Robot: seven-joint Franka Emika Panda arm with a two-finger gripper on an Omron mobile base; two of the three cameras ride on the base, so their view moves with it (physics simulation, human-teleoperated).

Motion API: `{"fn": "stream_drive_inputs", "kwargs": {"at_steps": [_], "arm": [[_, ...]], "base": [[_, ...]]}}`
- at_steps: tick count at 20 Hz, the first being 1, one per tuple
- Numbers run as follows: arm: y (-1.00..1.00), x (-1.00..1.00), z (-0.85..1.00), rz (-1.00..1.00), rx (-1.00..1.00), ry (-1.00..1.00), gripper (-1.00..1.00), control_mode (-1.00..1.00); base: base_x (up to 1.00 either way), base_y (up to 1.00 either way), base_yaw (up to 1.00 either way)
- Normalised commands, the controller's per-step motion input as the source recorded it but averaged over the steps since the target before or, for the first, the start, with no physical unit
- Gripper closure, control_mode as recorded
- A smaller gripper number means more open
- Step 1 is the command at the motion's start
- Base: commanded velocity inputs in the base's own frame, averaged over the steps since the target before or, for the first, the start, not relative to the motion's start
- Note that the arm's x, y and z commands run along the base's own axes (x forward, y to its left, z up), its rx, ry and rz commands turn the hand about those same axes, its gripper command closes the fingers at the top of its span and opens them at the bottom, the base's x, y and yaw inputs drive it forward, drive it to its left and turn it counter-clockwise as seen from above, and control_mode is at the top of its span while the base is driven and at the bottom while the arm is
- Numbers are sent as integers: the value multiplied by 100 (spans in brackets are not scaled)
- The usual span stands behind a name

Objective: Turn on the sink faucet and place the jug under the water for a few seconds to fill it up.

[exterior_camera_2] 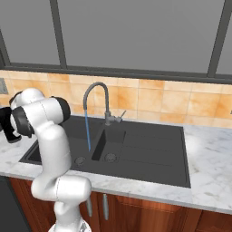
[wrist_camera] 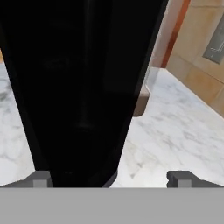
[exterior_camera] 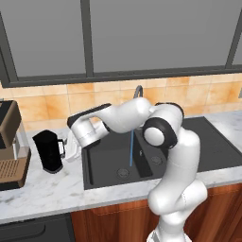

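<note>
Jug (wrist_camera: 78,87) upright on counter, between fingers of spread claw (wrist_camera: 109,179), ungripped

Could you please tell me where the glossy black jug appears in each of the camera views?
Left base view: glossy black cylindrical jug at left on the marble counter, left of the sink.
Right base view: a sliver at the far left edge, behind the arm.
Hand view: large, upper left.
Shared landmark: white marble counter.

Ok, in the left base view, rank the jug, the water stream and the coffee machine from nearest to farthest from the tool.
1. The jug, on the counter right beside the tool, on its left.
2. The coffee machine, farther left at the counter's end.
3. The water, off to the right, falling into the sink.
</note>
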Motion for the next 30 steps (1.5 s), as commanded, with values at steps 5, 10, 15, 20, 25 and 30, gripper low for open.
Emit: {"fn": "stream_drive_inputs", "kwargs": {"at_steps": [5, 10, 15, 20, 25, 30], "arm": [[4, 0, 0, 5, 0, -3, -100, -100], [0, 0, 0, 8, 0, -1, -100, -100], [0, 0, 0, 12, 0, 0, -100, -100], [0, 0, 1, 9, 0, 0, -100, -100], [15, 0, 0, 3, 0, 0, -100, -100], [34, 0, 0, 0, 0, 1, -100, -100]], "base": [[0, 0, 0], [0, 0, 0], [0, 0, 0], [0, 0, 0], [0, 0, 0], [0, 0, 0]]}}
